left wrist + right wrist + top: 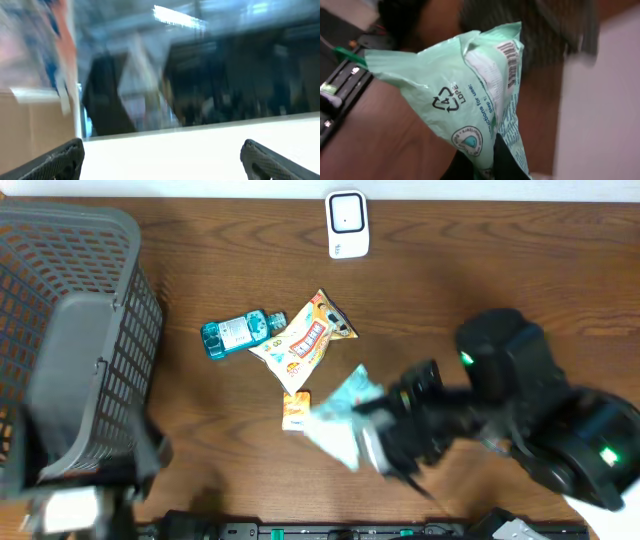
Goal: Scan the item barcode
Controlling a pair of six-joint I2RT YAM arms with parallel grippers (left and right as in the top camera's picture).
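In the shut fingers of the right pincer (pixel 487 162), a pale green LDPE packet (pixel 470 95) is pinched by its lower edge and rises from the jaws, with its barcode (pixel 510 62) near the top. Well below the packet lie a small orange sachet (pixel 296 410), a snack bag (pixel 305 340), a teal bottle (pixel 235 333) and a white scanner (pixel 347 224). The left pincer (pixel 162 160) gapes wide, holding nothing.

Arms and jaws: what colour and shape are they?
The right arm is black and bulky, with rounded joint housings and two small green lights. The left jaws are black, with a rough textured surface and tapered tips.
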